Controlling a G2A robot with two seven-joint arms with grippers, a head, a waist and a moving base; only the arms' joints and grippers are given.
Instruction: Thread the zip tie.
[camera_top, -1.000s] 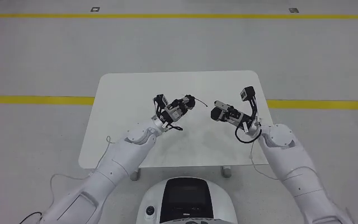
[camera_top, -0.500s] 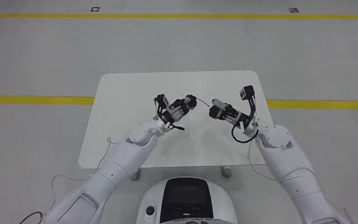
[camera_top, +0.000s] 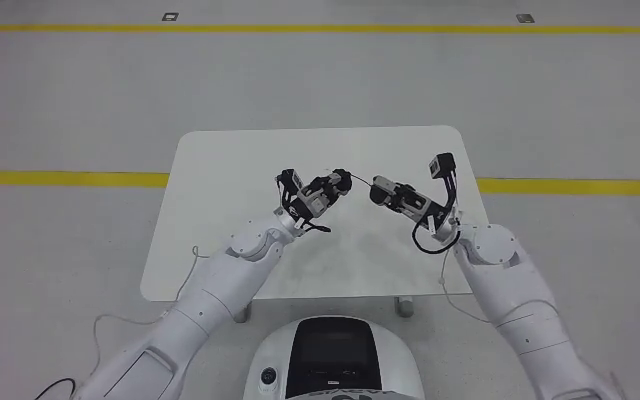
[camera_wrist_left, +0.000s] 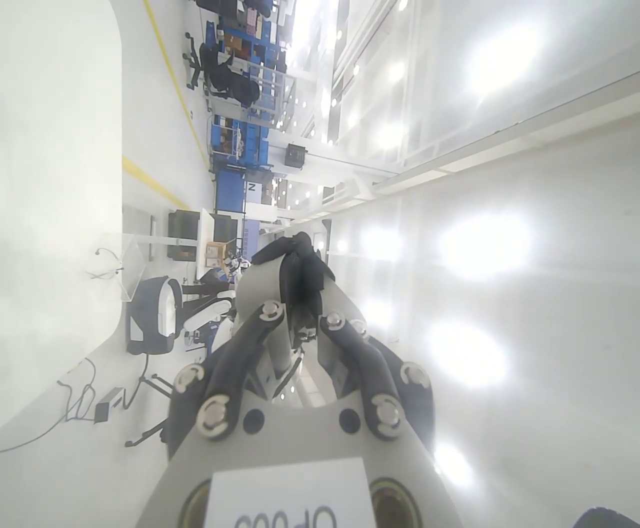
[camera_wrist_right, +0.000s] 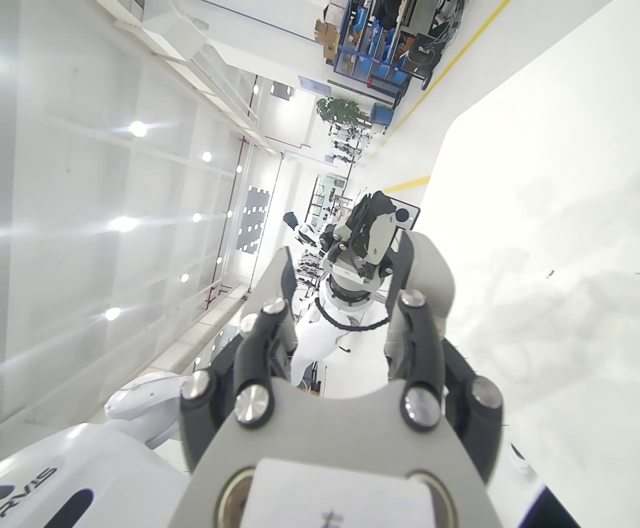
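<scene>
- Table (camera_top: 200, 200): white top with rounded corners, in the middle of the top view. It stands on a pale floor (camera_top: 90, 100). A yellow line (camera_top: 80, 179) crosses the frame behind the table.
- Left gripper (camera_top: 340, 179): just left of the frame centre in the top view, over the middle of the table, with its tip pointing toward the right of the frame.
- Left gripper, pincer state: the left wrist view shows its two fingers (camera_wrist_left: 260, 290) drawn together, the dark pads meeting at the tip. The pincer is clamped on the zip tie.
- Zip tie (camera_top: 360, 180): a thin black strip near the centre of the top view. One end is pinched in the left gripper. The free length runs toward the right of the frame, dipping slightly, and ends at the tip of the right gripper.
- Contact at the free end: it cannot be told whether the end of the strip touches the right gripper or lies between its fingers.
- Right gripper (camera_top: 377, 186): just right of the frame centre, facing the left gripper. The two tips are close together, with the strip spanning the gap.
- Right gripper, pincer state: the right wrist view shows its fingers (camera_wrist_right: 425, 280) standing apart. The left gripper is seen farther off through the gap. Nothing is seen gripped between the pads.
</scene>
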